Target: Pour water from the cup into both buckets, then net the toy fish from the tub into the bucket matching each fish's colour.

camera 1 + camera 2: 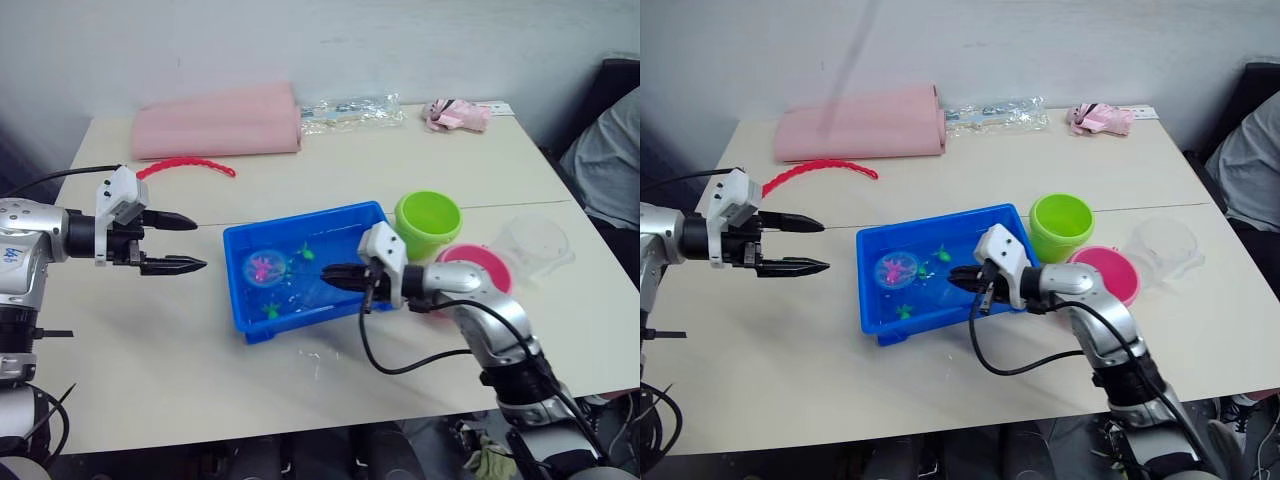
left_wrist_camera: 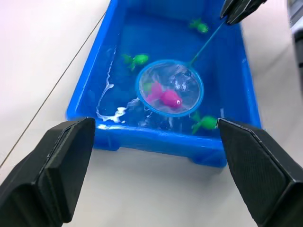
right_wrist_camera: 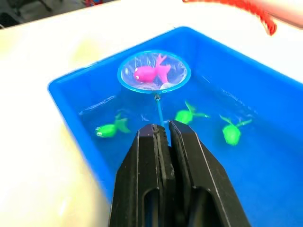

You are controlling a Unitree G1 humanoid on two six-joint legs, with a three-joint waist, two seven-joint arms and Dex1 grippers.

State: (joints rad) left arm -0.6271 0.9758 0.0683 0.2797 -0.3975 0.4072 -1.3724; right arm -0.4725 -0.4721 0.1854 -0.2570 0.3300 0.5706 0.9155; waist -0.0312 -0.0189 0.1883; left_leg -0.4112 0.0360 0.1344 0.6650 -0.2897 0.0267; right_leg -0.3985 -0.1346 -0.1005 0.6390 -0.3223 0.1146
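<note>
Netting step in hand. The right end effector [image 3: 161, 130], clamped on the net [image 3: 154, 71] handle, holds a pink fish [image 3: 147, 72] in the hoop over the tub [image 1: 240, 300]. The left end effector [image 1: 178, 243] hangs open beside it. 4 green fish [image 3: 189, 115] remain. Next, likely lift toward the pink bucket [image 1: 480, 270], beside the green bucket [image 1: 427, 222].

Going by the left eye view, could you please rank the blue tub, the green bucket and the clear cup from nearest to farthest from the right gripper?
1. The blue tub: the right gripper sits over its near-right edge, fingers shut on the net handle.
2. The green bucket: just behind the gripper, at the tub's far-right corner.
3. The clear cup: farthest, out to the right beyond the pink bucket.
</note>
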